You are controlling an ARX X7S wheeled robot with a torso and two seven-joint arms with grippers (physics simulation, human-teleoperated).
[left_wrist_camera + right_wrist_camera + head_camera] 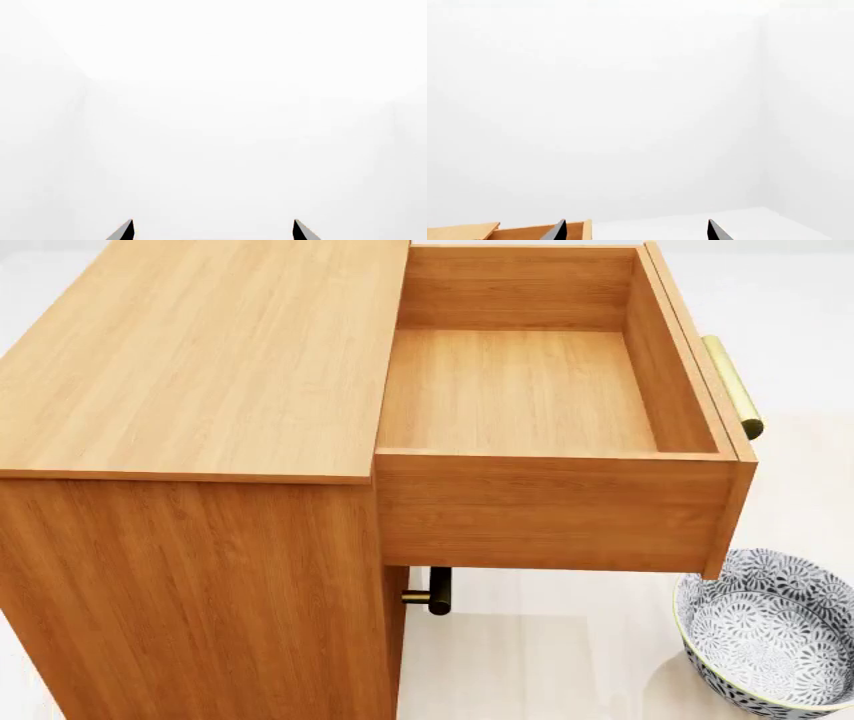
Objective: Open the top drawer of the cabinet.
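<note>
The cabinet [200, 360] is a large orange-brown wood box filling the left of the head view. Its top drawer [534, 390] stands pulled far out to the right and is empty inside. The brass bar handle [733, 385] runs along the drawer's front. A lower drawer's brass handle [438, 591] shows under it. Neither gripper shows in the head view. My left gripper [213, 231] is open with nothing between the tips, facing blank white. My right gripper [636, 231] is open and empty, with a corner of the cabinet [507, 232] behind its one fingertip [559, 231].
A blue-and-white patterned bowl [767, 640] stands on the pale floor at the lower right, below the open drawer's front corner. White walls fill both wrist views.
</note>
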